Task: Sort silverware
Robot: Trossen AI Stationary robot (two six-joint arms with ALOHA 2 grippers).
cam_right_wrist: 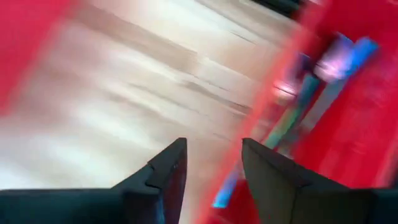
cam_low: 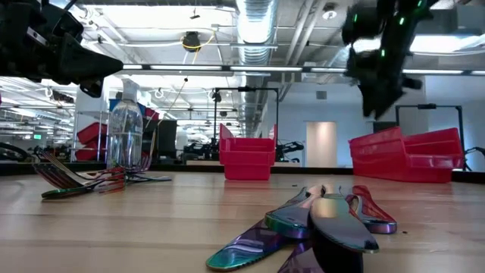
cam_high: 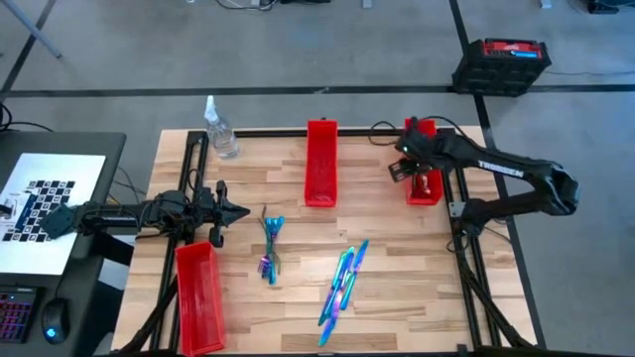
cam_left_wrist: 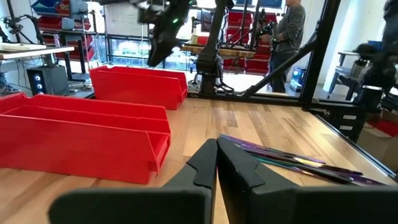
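Wooden slats make up my work surface (cam_high: 397, 297), with 3 red bins on it: 1 at the near-left corner (cam_high: 199, 297), 1 at the far middle (cam_high: 320, 162), 1 at the far right (cam_high: 425, 188). My right gripper (cam_right_wrist: 211, 163) hovers over the inner edge of that far-right bin, fingers spread and carrying nothing; a few iridescent pieces (cam_right_wrist: 323, 93) already lie inside, though the blur stops me counting them. My left gripper (cam_high: 238, 211) waits near the table's left edge, fingers pressed together on nothing. Loose silverware lies in 2 clusters: forks (cam_high: 270, 243) left of centre and knives (cam_high: 342, 288) toward the near middle, probably 4 or 5 in each. I judge these pieces light, stiff and slick, lying flat, so I would pinch 1 across its slim handle at mid-length.
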